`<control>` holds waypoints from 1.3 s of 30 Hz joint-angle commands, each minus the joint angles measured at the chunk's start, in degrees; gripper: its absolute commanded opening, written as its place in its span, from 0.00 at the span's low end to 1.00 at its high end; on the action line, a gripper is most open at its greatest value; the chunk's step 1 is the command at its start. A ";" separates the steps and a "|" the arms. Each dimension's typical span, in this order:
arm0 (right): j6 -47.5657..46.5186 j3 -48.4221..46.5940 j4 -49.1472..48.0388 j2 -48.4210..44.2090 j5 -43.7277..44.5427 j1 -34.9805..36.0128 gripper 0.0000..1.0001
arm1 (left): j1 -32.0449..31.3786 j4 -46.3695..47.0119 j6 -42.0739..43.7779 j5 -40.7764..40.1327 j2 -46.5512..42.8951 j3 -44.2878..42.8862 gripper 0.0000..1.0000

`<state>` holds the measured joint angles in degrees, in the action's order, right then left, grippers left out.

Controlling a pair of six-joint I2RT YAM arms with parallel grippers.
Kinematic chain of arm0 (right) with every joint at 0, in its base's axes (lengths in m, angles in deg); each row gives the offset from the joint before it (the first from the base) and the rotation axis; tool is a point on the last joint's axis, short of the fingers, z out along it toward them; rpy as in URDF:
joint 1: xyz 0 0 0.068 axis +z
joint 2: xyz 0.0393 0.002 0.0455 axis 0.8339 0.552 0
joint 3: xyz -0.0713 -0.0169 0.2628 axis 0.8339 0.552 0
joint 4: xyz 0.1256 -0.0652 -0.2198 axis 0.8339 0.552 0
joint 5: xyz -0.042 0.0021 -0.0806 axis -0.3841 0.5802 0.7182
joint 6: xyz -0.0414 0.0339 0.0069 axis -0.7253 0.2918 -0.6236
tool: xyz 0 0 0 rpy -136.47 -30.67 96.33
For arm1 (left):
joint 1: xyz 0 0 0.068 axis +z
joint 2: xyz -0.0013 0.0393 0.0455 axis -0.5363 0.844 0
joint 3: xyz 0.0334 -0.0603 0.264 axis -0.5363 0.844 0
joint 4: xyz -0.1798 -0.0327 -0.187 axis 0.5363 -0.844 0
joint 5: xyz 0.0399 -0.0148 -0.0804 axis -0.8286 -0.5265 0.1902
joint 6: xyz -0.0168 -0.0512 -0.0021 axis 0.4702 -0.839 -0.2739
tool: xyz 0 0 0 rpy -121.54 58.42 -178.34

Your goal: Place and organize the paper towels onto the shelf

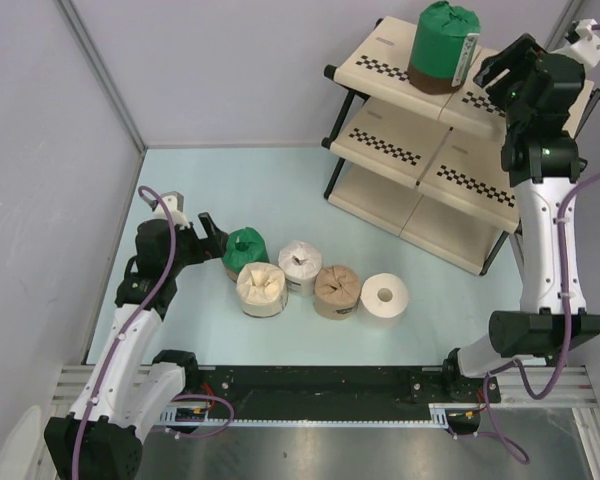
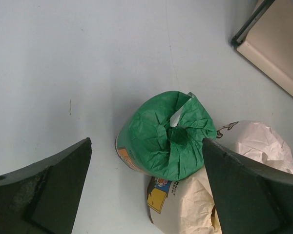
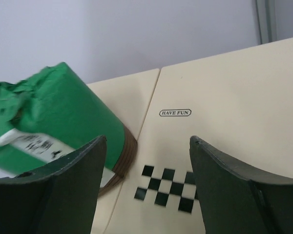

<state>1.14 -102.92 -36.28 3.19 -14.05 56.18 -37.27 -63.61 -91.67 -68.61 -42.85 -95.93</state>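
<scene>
Paper towels (image 1: 336,290) on pale-blue table (image 1: 240,190)

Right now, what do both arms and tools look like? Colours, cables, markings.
The left arm and right arm have white links, black joints and a purple cable alongside. The left tool and right tool are black with broad wedge-shaped fingers. No readable markings; a green light on the right arm.
</scene>
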 commanded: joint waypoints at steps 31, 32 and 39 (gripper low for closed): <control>-6.57 23.65 0.70 9.06 -8.86 55.69 0.83 | 0.27 -2.52 -1.68 -3.51 -3.77 0.18 1.00; -6.05 23.56 -0.35 10.81 -9.65 55.60 0.83 | 0.27 -2.35 -2.12 -4.39 -4.66 0.35 1.00; -3.15 22.33 -4.40 17.23 -15.19 54.90 0.84 | 0.27 -1.21 -2.48 -6.25 -8.10 1.67 1.00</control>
<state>-4.44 -76.78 -36.56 17.92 -24.54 111.72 -37.27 -65.66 -93.02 -73.35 -50.72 -94.54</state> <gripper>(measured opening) 0.833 0.996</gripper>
